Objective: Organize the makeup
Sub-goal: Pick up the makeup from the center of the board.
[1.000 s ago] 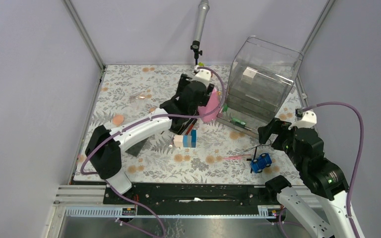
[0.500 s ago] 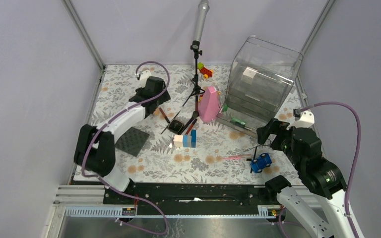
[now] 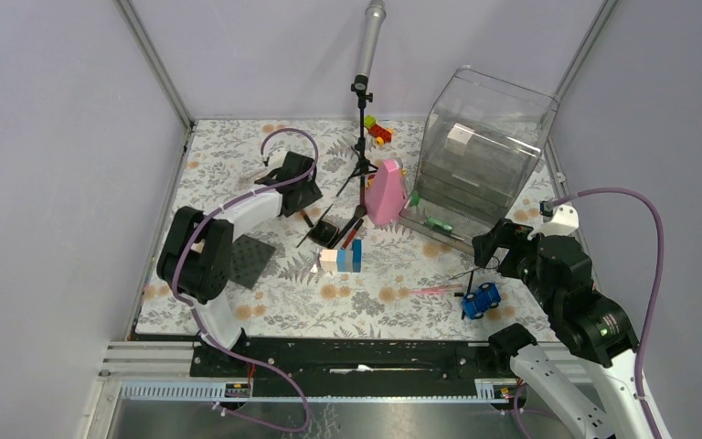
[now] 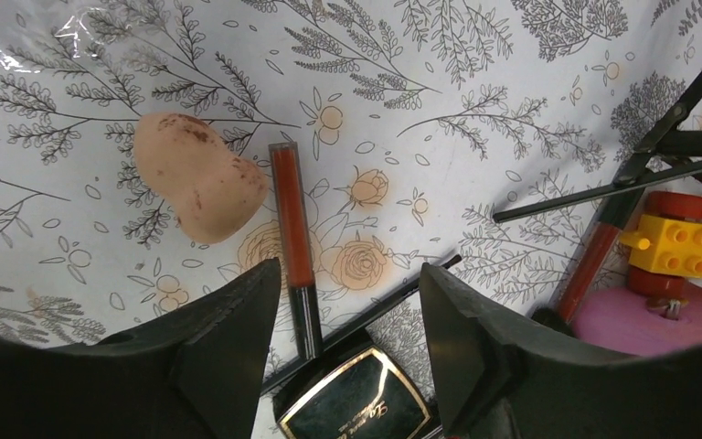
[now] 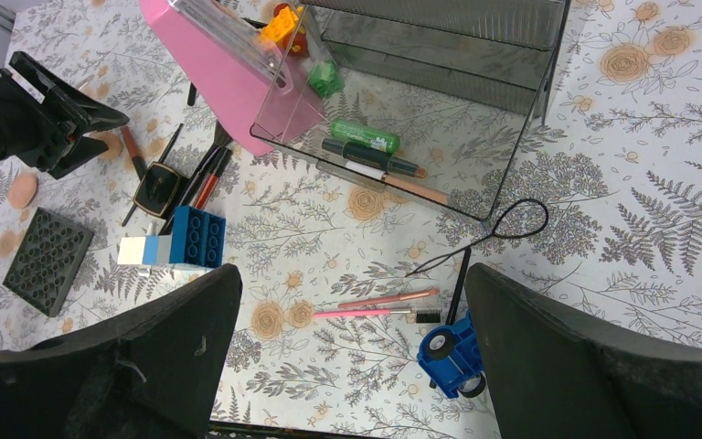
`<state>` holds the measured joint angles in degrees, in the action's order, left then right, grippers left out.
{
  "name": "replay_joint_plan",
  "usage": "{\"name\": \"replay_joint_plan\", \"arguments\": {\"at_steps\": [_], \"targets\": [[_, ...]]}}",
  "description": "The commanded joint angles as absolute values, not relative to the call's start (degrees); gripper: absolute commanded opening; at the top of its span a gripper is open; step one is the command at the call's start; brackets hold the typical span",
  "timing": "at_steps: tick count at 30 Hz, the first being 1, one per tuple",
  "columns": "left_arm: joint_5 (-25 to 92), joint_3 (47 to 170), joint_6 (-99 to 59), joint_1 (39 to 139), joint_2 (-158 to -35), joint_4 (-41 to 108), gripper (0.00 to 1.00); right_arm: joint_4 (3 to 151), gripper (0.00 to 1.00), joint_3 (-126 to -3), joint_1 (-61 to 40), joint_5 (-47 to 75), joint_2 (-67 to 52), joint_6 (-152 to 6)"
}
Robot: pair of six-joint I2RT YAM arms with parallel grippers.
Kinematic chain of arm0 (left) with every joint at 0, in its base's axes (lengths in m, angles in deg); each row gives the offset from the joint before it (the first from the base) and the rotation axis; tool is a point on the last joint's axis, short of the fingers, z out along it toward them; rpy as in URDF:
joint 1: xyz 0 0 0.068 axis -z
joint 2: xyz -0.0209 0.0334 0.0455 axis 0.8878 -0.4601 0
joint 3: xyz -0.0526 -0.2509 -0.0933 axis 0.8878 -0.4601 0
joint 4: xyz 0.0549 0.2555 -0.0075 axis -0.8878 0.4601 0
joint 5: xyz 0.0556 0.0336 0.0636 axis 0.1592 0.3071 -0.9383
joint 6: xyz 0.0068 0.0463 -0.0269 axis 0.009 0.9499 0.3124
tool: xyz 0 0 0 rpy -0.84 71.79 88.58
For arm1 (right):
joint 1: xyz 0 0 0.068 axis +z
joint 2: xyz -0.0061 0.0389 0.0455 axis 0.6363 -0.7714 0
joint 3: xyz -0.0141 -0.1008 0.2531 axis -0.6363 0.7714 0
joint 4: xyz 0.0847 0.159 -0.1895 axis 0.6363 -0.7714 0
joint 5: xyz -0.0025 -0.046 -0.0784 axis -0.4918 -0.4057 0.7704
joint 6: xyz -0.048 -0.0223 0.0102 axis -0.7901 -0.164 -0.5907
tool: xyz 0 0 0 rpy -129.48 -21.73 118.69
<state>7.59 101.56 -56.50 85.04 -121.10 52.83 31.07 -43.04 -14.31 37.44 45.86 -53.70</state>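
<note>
Left wrist view: left pincer [image 4: 349, 283] is spread wide and grips nothing. Below its gap on the worktop [image 4: 475, 110] lie a red pencil [image 4: 291, 219] and a black compact [image 4: 356, 407]. A peach sponge [image 4: 199, 176] rests just beside the pencil; contact between them cannot be confirmed.

Right wrist view: right pincer [image 5: 352, 283] is also spread wide and empty, positioned above two pink pencils [image 5: 379, 306] near the blue toy car [image 5: 448, 357]. A green tube [image 5: 366, 137] lies on the clear tray [image 5: 510, 151]. The flat dark square [image 5: 47, 259] sits well apart, at far left.
</note>
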Motion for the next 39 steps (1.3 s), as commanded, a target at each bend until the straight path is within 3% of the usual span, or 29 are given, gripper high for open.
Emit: {"name": "replay_joint_plan", "arguments": {"at_steps": [1,11,19,28,31,39], "targets": [[6.24,105.06,-59.66,84.83,-123.68,52.96,0.62,32.68,1.0,-43.02,-14.4,36.65,45.44,-53.09],[5.47,104.55,-60.48,84.29,-127.39,53.15,0.58,32.42,1.0,-42.59,-14.47,36.69,45.97,-52.91],[4.88,104.29,-59.16,83.96,-129.72,53.07,0.5,32.29,1.0,-42.61,-14.47,36.87,46.43,-52.95],[4.77,104.06,-57.85,83.96,-131.25,53.05,0.21,32.17,1.0,-42.32,-14.49,37.03,46.85,-52.84],[4.72,103.68,-57.19,83.96,-130.99,53.02,0.02,32.24,0.99,-42.32,-14.54,37.07,46.69,-52.83],[4.13,103.78,-54.61,83.91,-126.12,53.05,0.0,32.17,1.0,-42.49,-14.49,36.96,46.97,-52.67]]}}
